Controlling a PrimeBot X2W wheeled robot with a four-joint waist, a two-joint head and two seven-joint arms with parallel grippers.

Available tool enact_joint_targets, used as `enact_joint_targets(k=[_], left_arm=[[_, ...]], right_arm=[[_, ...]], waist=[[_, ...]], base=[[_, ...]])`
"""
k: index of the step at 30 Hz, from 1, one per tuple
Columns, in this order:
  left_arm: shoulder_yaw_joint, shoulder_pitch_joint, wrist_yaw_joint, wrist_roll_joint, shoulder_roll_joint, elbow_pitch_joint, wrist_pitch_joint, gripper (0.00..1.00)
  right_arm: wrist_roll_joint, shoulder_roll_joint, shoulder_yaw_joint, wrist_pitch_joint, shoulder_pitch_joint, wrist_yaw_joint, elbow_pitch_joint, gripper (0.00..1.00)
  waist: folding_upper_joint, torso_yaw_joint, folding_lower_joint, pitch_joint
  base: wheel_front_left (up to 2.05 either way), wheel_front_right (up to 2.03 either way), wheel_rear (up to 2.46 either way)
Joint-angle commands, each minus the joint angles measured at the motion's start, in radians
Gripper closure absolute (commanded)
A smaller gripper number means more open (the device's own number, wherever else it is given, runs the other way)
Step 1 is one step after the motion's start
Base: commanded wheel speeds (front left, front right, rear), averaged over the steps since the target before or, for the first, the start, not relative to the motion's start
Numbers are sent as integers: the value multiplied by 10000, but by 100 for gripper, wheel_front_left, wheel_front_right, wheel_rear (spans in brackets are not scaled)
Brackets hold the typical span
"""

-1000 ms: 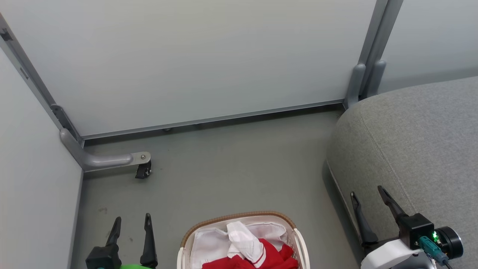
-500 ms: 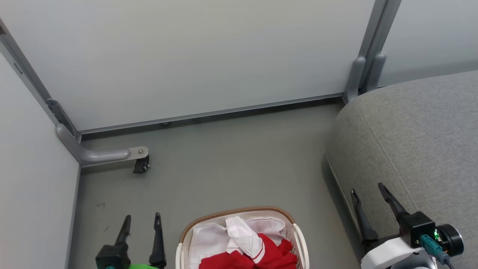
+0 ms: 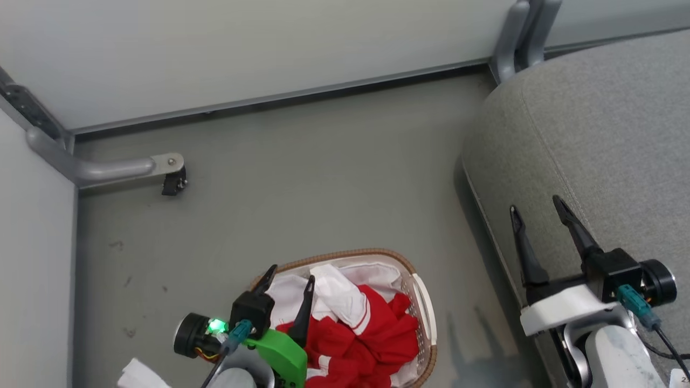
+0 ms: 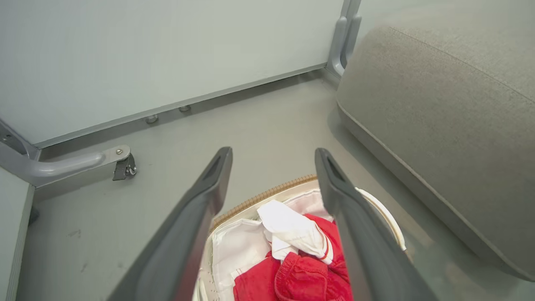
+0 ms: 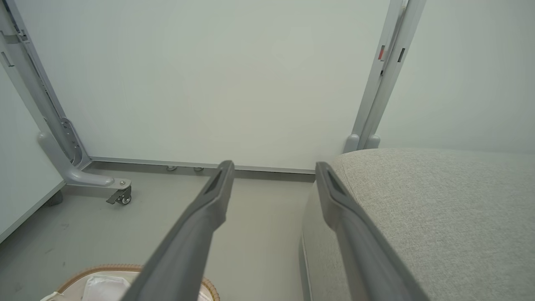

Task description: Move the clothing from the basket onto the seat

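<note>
Pickup is the step in hand, as I judge it. At the near left, the left gripper (image 3: 291,274) hovers over the left part of the basket (image 3: 345,253), its fingers spread wide and holding nothing. The basket stands on the grey floor (image 3: 302,178). The clothing (image 3: 372,334), red with white trim, lies heaped inside it on the white liner (image 4: 234,246). Further right, the right gripper (image 3: 533,205) hangs at the left edge of the seat (image 3: 604,134), fingers likewise spread and empty. The next move probably calls for the left fingers to dip, straddle a raised red fold and pinch it clear of the liner.
</note>
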State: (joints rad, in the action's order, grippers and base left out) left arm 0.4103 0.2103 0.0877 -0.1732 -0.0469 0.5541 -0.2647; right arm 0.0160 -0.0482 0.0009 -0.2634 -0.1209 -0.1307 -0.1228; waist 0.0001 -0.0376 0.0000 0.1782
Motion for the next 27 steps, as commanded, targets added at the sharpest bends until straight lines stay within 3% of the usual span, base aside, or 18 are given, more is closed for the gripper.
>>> enact_joint_targets(k=[1, 12, 18, 27], left_arm=[[226, 483, 58, 44, -64, 461, 5, 0], [1844, 2632, 232, -638, -64, 4051, 981, 0], [2350, 3060, 223, -1193, -66, 4806, 1431, 0], [2753, 3559, -247, -1809, -64, 5604, 2101, 0]], right_arm=[[13, -39, -51, -22, -284, -1, 91, 0], [362, -35, 152, -22, -1351, 1, 361, 0], [532, -33, 237, -22, -1670, 1, 420, 0], [772, -33, 525, -22, -1982, 1, 506, 0]], waist=[[-1, -613, 0, 1468], [-1, -1325, 0, 3647], [-1, -1468, 0, 4296], [-1, -1542, 0, 4975]], base=[[0, 0, 0], [0, 0, 0], [0, 0, 0], [0, 0, 0]])
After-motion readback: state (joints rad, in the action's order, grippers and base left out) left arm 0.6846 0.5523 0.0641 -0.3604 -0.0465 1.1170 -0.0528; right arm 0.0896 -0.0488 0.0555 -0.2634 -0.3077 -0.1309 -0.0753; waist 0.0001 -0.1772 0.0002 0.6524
